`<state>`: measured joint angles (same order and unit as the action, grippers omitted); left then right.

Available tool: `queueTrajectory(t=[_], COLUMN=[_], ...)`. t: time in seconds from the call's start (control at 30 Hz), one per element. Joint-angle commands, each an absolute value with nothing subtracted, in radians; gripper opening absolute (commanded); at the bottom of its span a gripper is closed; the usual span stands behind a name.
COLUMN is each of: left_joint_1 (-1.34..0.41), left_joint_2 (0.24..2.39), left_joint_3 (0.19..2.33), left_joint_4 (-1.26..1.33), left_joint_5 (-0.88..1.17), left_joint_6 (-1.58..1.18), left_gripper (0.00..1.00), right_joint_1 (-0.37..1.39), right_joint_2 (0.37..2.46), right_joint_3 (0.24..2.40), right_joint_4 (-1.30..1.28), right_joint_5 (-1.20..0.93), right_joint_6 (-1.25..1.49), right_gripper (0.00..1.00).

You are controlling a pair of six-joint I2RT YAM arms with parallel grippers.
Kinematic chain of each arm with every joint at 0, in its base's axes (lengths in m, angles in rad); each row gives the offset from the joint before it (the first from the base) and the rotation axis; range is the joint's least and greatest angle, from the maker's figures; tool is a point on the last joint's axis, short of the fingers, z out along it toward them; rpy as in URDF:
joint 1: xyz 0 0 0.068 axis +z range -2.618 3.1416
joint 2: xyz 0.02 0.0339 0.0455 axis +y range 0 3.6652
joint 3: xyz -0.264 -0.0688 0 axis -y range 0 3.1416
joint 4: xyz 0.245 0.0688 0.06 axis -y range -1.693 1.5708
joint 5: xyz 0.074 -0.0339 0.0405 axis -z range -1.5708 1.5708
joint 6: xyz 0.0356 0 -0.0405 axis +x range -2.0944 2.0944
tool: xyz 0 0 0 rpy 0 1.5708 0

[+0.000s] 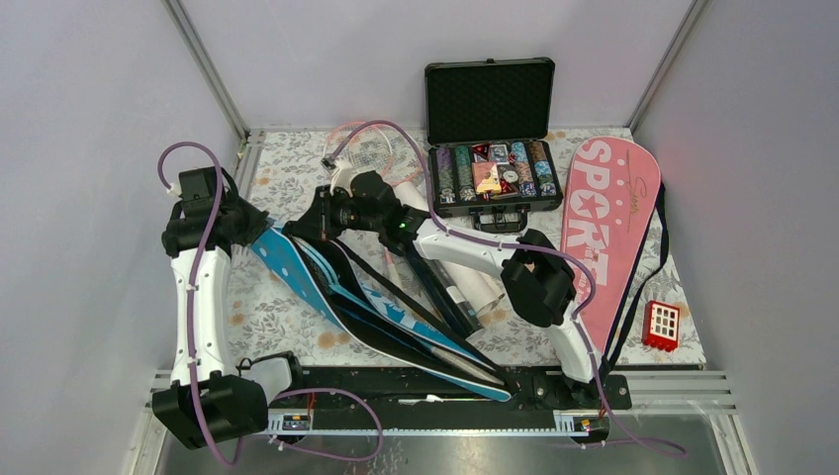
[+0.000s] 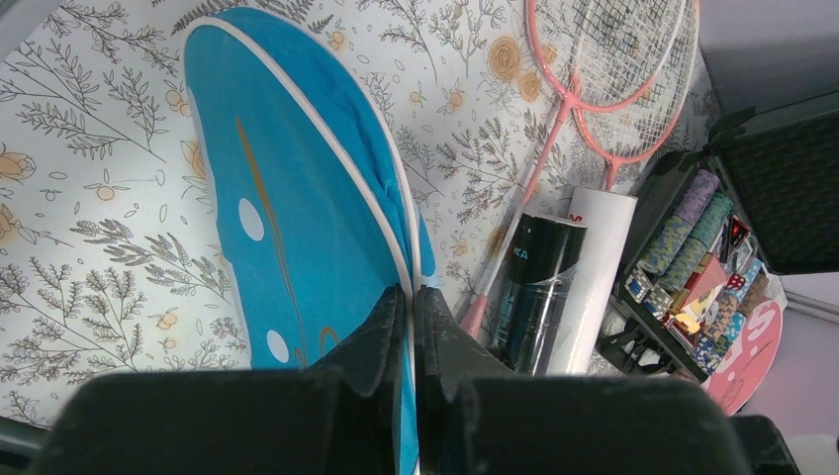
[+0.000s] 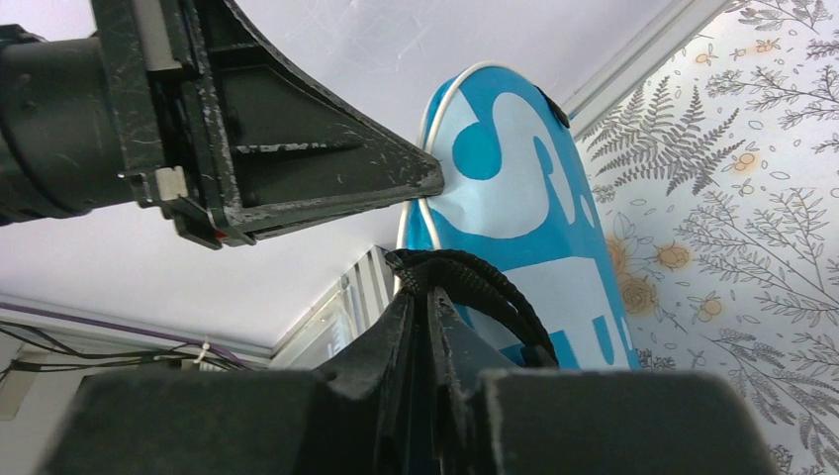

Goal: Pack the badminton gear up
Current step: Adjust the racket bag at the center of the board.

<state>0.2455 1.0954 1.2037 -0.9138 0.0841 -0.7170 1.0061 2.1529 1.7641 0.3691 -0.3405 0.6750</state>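
Left fingers (image 2: 414, 297): pressed together on the white-piped rim of the blue cover (image 2: 287, 178), at its broad end, which is lifted off the worktop (image 1: 272, 322). The grip looks firm, with nothing else in it.

Right fingers (image 3: 427, 297): reached across to the same end, just beside the left ones. They are nearly closed on the cover's black webbing (image 3: 485, 287); I cannot tell whether that is a strap or the zip edge.

Step in hand (judged): closing the cover's mouth, with a blue racket already inside. To do it well:
- bring the two lips together gently, since thin fabric will slip from a shallow pinch;
- check that the right fingers have the lip and not only a loose strap;
- leave the tail end resting on the worktop as an anchor.

Pink rackets (image 2: 604, 69): flat behind the cover, heads towards the back wall and not yet packed. A dark tube (image 2: 539, 287) and a white tube (image 2: 597, 257) lie side by side, touching.

Further right are an open poker-chip case (image 1: 492, 99), then the pink cover (image 1: 608, 218) lying flat, then a small red block (image 1: 661, 325) near the front right corner.

Surface: a floral-print cloth, matte. Room: plain pale walls (image 1: 89, 148) with aluminium corner posts (image 1: 203, 64) and even light.
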Motion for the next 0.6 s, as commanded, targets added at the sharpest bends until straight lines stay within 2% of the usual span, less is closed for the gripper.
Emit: queueTrajectory(t=[0.0, 0.1, 0.37, 0.4, 0.47, 0.5, 0.57], left_joint_1=[0.243, 0.244, 0.243, 0.243, 0.244, 0.244, 0.244], left_joint_2=[1.1, 1.103, 1.103, 1.102, 1.099, 1.097, 1.095], left_joint_3=[1.211, 1.21, 1.215, 1.213, 1.207, 1.202, 1.196], left_joint_4=[-0.856, -0.853, -0.851, -0.849, -0.844, -0.841, -0.836], left_joint_5=[0.109, 0.117, 0.121, 0.129, 0.143, 0.149, 0.154], left_joint_6=[-0.725, -0.729, -0.734, -0.738, -0.746, -0.748, -0.749], left_gripper=[0.0, 0.0, 0.0, 0.0, 0.0, 0.0, 0.0], right_joint_1=[1.009, 1.008, 1.01, 1.011, 1.012, 1.012, 1.012], right_joint_2=[2.071, 2.073, 2.08, 2.085, 2.09, 2.093, 2.095], right_joint_3=[1.754, 1.754, 1.767, 1.775, 1.787, 1.79, 1.807], right_joint_4=[0.424, 0.435, 0.383, 0.369, 0.342, 0.338, 0.328], right_joint_5=[-0.383, -0.388, -0.394, -0.395, -0.382, -0.375, -0.364], right_joint_6=[0.719, 0.721, 0.672, 0.667, 0.662, 0.655, 0.633], right_gripper=[0.08, 0.0, 0.0, 0.04, 0.25, 0.32, 0.32])
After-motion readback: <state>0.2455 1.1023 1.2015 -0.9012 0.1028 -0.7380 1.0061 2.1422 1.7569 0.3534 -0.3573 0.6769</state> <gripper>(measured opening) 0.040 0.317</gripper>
